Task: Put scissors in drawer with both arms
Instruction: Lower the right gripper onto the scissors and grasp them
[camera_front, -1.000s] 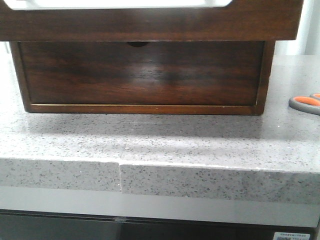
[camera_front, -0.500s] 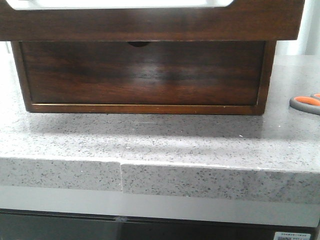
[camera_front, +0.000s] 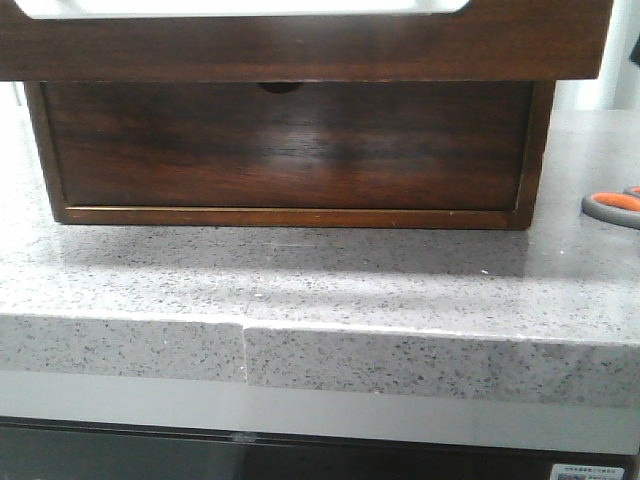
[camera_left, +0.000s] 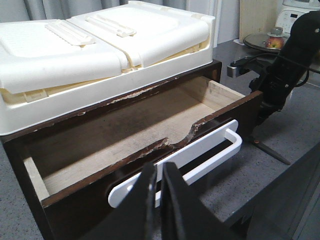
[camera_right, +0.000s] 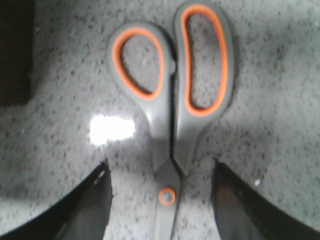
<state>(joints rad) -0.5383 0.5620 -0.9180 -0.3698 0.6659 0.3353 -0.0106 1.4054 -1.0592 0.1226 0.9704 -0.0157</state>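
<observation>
Lying flat on the speckled grey stone counter (camera_front: 330, 290), the scissors (camera_right: 172, 107) rest closed, their pivot between the spread, empty fingers of the right gripper (camera_right: 162, 200). The drawer (camera_left: 150, 135) stands pulled open, with a cream plastic case (camera_left: 95, 55) on the cabinet above. The left gripper (camera_left: 159, 187) hovers clenched just before the white handle (camera_left: 200, 152). A sticker (camera_front: 585, 471) below the counter is unreadable.

The drawer (camera_left: 150, 125) is dark wood, glossy outside, with a pale raw-looking floor and a chipped, rough front edge; its handle (camera_left: 200, 152) looks like smooth white plastic. The scissors (camera_right: 172, 100) have matt grey plastic handles lined orange. The bench (camera_front: 320, 280) is speckled grey stone.
</observation>
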